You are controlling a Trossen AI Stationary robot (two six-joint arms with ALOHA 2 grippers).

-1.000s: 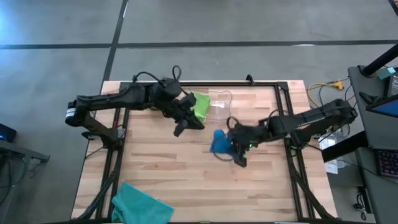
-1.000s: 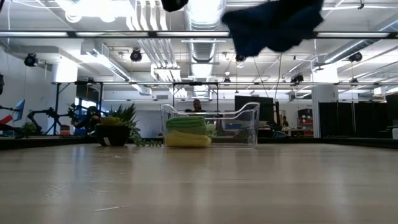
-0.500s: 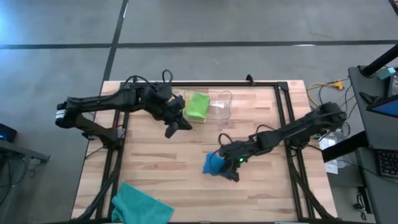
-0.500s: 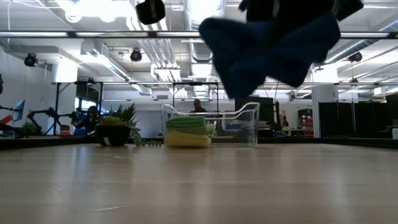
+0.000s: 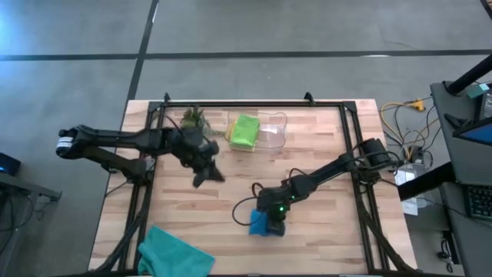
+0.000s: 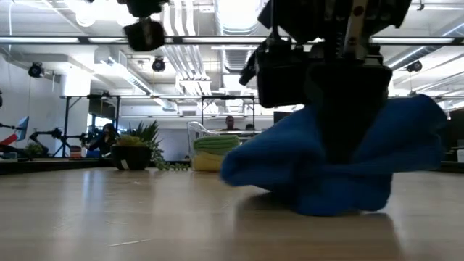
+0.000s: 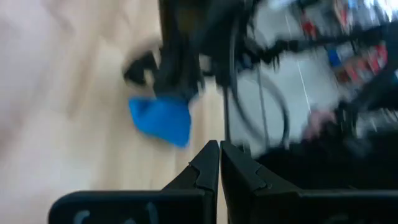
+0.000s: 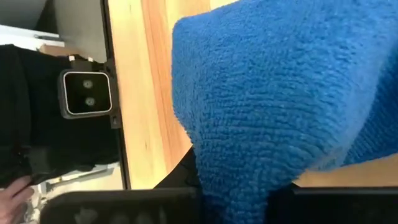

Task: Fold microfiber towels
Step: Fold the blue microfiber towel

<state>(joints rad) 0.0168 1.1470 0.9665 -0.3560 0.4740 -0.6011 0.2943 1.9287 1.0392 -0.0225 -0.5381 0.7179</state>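
Observation:
The blue towel (image 6: 333, 174) sits bunched on the table near its near edge, also seen in the high view (image 5: 258, 224). My right gripper (image 5: 270, 218) stands over it, shut on it. My left gripper (image 5: 203, 174) is shut and empty, above the table left of centre. The lime green towel (image 5: 245, 131) lies folded on the yellow towel (image 6: 216, 163) inside the clear bin (image 5: 270, 132). The teal towel (image 5: 174, 252) lies crumpled at the near left corner. My right gripper holds the blue towel by a bunched upper part (image 6: 341, 141), coming from above and pointing down. The cloth (image 8: 267, 93) hides the fingers in the wrist view, so the layers cannot be told. The towel's lower folds (image 6: 326, 203) rest on the table.
A small potted plant (image 5: 192, 118) stands at the far edge, left of the bin. Bare wood (image 5: 192, 208) lies between the two grippers and the teal towel. People and equipment show in the room beyond the table.
My right gripper has gone toward the near edge, leftward and down with the blue towel, which hung clear before and now rests bunched on the table. My left gripper has drawn back from the bin toward the table's left and near side.

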